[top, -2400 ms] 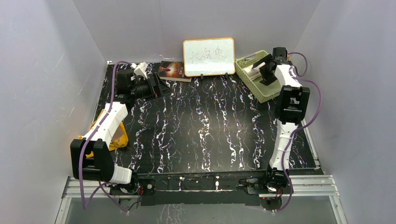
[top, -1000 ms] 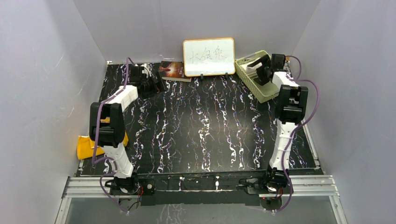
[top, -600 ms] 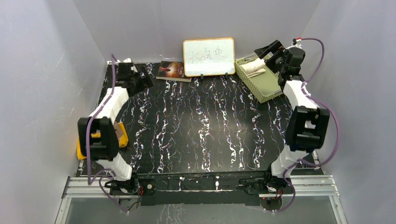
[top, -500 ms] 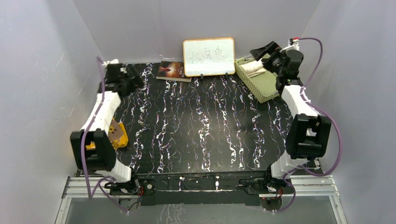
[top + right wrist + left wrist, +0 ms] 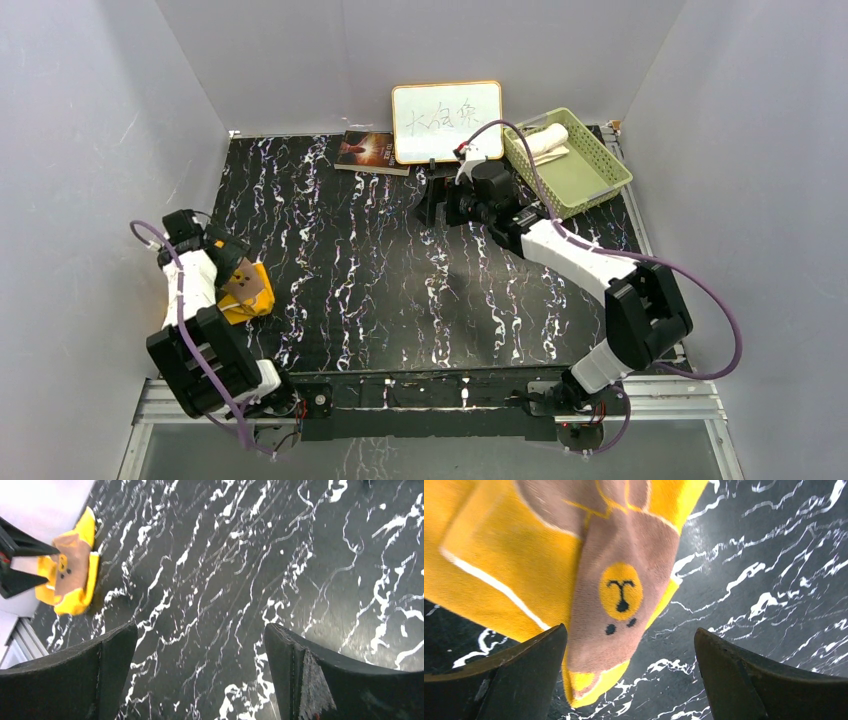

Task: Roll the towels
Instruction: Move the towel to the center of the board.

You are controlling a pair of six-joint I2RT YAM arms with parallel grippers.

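The left claw (image 5: 629,635) gapes wide over the yellow towel (image 5: 514,560), which lies bunched at the desk's (image 5: 400,290) left edge. The right claw (image 5: 200,630), also wide, hovers over mid-desk. The cream towel (image 5: 548,140) lies in the green basket (image 5: 592,180).

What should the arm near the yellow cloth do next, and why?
Probably lower the left fingers onto the edge of the yellow towel and close on it. They hang open over it, holding nothing, and the towel lies loosely folded, not rolled up.
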